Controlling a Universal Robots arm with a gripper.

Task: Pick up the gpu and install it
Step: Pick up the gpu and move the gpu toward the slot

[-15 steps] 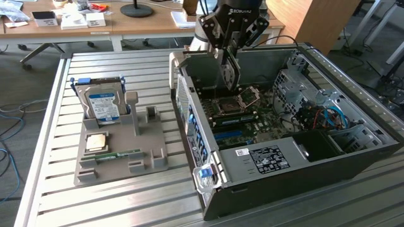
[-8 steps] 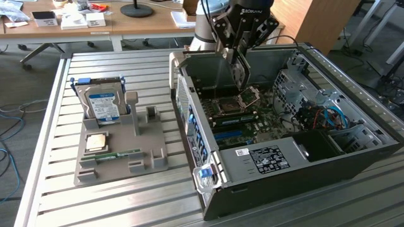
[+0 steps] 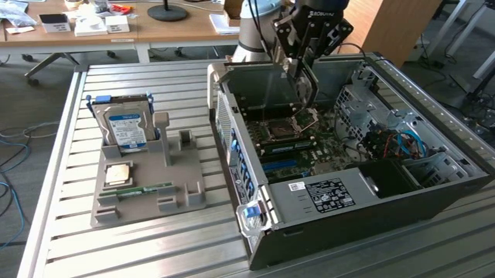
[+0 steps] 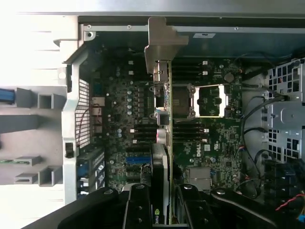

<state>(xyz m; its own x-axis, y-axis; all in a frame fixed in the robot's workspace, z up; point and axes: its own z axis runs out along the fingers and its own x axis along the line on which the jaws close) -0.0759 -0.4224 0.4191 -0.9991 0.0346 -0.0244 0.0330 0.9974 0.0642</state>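
I'm watching the black two-fingered pincer (image 3: 300, 59) (image 4: 164, 198) first. It's pinching the gpu (image 3: 304, 87) (image 4: 162, 162), a thin flat card with a greenish board, one dark face and a silvery metal end bracket (image 4: 159, 45). The fingers (image 4: 138, 205) are pressing on its two flat faces. The card is hanging edge-on from the pincer, long side running level, with the bracket at the end farthest from the fingers.

The gpu is hovering inside the open side of the dark grey computer case (image 3: 363, 231) (image 4: 119, 26), which is lying flat. Its lower edge is hanging over the green motherboard (image 3: 325, 145) (image 4: 128, 109) in the case, just by the open silver processor socket (image 3: 290, 124) (image 4: 209, 100). I can't tell whether the card is touching the board. The blue expansion slots (image 3: 284, 168) (image 4: 136, 162) are sitting nearer the exterior camera than the card, and the grey power supply box with a white label (image 3: 328, 194) is lying nearer still.

On the exterior view's left of the case, a grey moulded parts holder (image 3: 147, 205) is sitting well apart from it on the slatted metal table (image 3: 155, 249). The holder is carrying an upright silver hard drive with a blue label (image 3: 124, 130), a flat square processor chip (image 3: 117, 174) and a slim green memory stick (image 3: 150, 189).
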